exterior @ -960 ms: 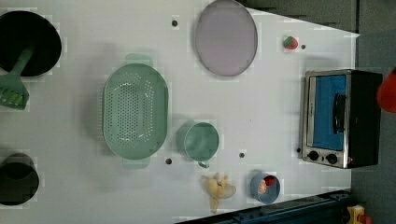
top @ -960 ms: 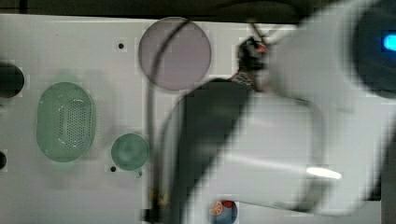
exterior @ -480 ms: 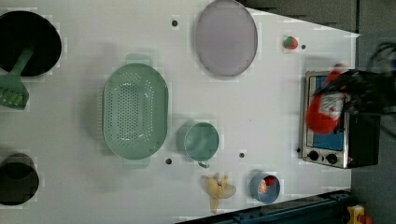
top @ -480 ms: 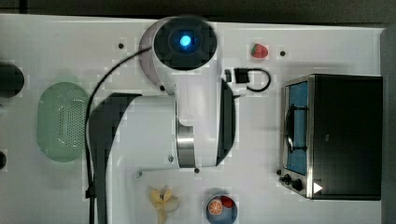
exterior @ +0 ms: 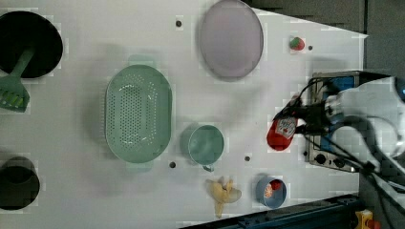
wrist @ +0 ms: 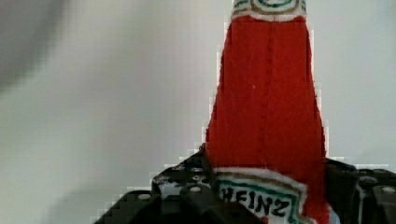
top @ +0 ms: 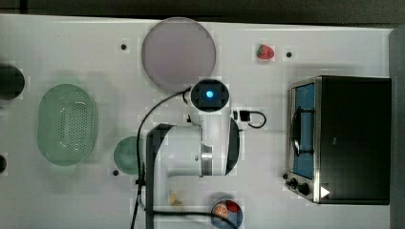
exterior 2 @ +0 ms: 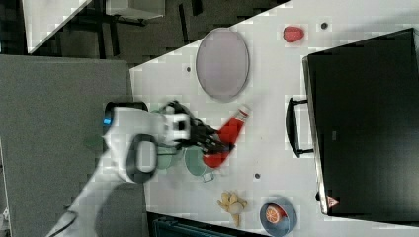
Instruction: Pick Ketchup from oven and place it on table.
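Observation:
My gripper is shut on the ketchup, a red bottle with a white label. The bottle hangs tilted over the white table, between the oven and the green cup. In the right view the gripper grips the ketchup low on its body, and the white cap points toward the plate. The wrist view has the ketchup standing up between the black fingers. The oven sits at the top view's right with its bluish glass front facing the arm.
A grey plate, a strawberry, a green colander and a green cup lie on the table. A banana and a blue bowl of fruit sit near the front edge. Black pots stand at the left view's left.
The arm has carried the ketchup away from the oven front toward the left view's left, out over the table. The bottle stays in the gripper.

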Controlling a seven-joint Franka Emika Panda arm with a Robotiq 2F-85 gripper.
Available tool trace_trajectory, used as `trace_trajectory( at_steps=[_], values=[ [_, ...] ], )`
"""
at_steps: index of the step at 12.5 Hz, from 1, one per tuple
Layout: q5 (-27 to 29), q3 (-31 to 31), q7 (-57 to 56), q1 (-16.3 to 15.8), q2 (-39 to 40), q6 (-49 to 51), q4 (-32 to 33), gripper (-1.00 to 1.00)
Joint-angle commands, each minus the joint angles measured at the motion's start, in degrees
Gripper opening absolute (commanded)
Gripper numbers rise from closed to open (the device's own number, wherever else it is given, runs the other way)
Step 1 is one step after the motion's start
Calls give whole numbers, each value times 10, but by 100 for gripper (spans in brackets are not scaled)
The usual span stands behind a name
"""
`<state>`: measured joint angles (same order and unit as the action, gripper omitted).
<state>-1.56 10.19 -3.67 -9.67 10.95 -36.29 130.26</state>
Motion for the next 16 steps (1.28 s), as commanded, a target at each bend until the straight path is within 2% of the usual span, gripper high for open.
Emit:
trace_trajectory(
  at_steps=[1, 3, 6, 8, 11, 16],
  values=[
    [3, 2, 19, 11, 11, -54, -13, 27],
    [9, 1, 20, 11, 41, -82, -10, 33],
    [12, 1, 20, 11, 77, -113, -7, 96],
    [12, 1, 20, 11, 80, -128, -11, 100],
    [12, 5, 21, 12, 36, -96, -27, 100],
    [11, 21, 21, 12, -90, 68, -138, 100]
  ],
)
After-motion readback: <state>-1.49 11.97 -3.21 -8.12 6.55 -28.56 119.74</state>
